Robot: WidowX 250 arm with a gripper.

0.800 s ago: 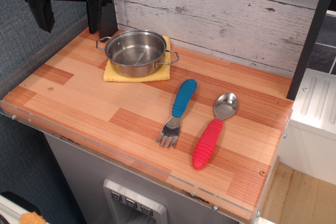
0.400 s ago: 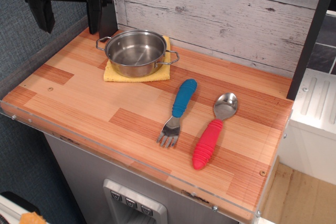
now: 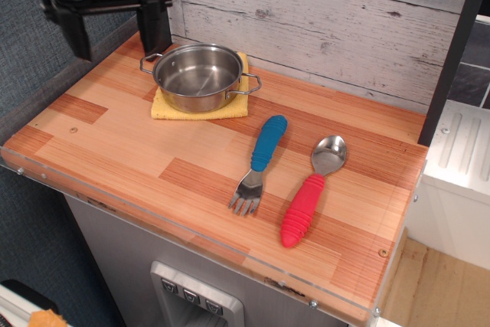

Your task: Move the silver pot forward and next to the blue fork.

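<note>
Bare wooden counter [image 3: 115, 151] left of the blue fork [image 3: 259, 162]. Red-handled spoon [image 3: 310, 189] crowding its right. Back wall [image 3: 321, 28] close behind the silver pot [image 3: 197, 76].

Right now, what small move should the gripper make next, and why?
Probably shift right and down toward the silver pot. The open gripper hangs behind and left of it, holding nothing, and the pot sits on the yellow cloth, not far from the blue fork.

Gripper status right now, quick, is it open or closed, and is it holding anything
Gripper: open, fingers spread wide, holding nothing; it hangs behind and left of the silver pot without touching it.
</note>
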